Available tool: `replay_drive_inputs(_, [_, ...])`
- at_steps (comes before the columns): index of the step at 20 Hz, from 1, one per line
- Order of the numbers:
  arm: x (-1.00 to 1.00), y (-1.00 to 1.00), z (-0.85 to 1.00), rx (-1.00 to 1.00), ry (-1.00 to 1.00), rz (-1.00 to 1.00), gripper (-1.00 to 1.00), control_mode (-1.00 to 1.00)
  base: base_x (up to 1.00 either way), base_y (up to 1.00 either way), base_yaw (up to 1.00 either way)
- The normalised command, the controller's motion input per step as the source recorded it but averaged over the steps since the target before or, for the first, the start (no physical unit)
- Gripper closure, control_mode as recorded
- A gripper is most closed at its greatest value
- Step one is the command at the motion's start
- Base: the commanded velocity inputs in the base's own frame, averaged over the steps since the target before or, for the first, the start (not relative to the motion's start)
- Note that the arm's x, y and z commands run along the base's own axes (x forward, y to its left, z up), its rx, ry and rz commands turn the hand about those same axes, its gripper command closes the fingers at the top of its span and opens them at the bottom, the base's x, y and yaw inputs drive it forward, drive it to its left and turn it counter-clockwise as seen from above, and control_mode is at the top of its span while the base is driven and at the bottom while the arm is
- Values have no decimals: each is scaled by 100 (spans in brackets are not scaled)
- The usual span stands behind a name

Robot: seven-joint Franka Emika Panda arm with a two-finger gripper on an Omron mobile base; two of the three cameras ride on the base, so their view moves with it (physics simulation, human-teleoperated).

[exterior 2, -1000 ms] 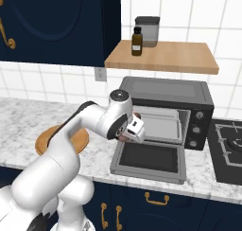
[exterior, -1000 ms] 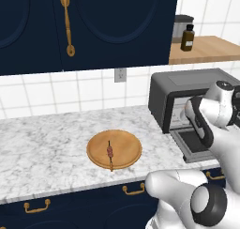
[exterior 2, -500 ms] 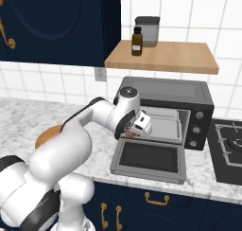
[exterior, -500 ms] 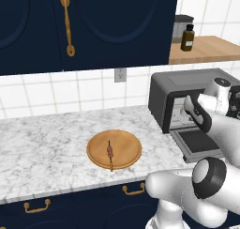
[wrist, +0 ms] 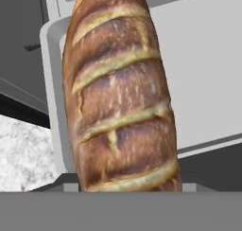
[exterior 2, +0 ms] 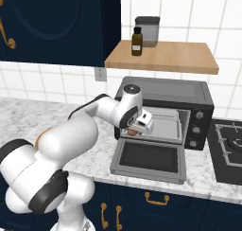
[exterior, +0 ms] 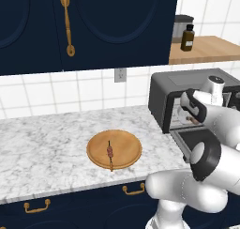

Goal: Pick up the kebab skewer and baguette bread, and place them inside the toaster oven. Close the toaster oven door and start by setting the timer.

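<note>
Bread fills the hand view: the baguette bread (wrist: 120,90), golden-brown with pale scored ridges, lies close against the camera, over the pale tray inside the toaster oven (exterior 2: 189,95). From the right base view the gripper (exterior 2: 135,127) sits at the left side of the oven's mouth, jaws closed on the loaf, a brown end of it peeking out just under the white hand. The toaster oven door (exterior 2: 149,159) hangs fully open, flat and level in front of the cavity, its glass facing up. A second ago the hand was out in front of the opening, above the door; half a second ago it was nearer the mouth; now it has pushed in further, so the loaf is partly inside the cavity. In the left base view the gripper (exterior: 190,120) shows against the oven's dark front. The kebab skewer (exterior: 110,153) has not shifted: it lies alone in the middle of the round wooden plate (exterior: 129,146) on the marble counter (exterior: 42,143), well apart from the oven.
</note>
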Motion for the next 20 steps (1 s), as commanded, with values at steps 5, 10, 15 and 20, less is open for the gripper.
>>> replay_drive_inputs(5, [17, -1, -15, 0, 0, 7, 100, -100, 0, 0, 0])
replay_drive_inputs(10, [42, -3, -15, 0, 0, 8, 100, -100, 0, 0, 0])
replay_drive_inputs(15, [41, -16, -8, -1, 0, 6, 100, -100, 0, 0, 0])
replay_drive_inputs(20, [-4, -29, -26, -3, 0, 4, 100, -100, 0, 0, 0])
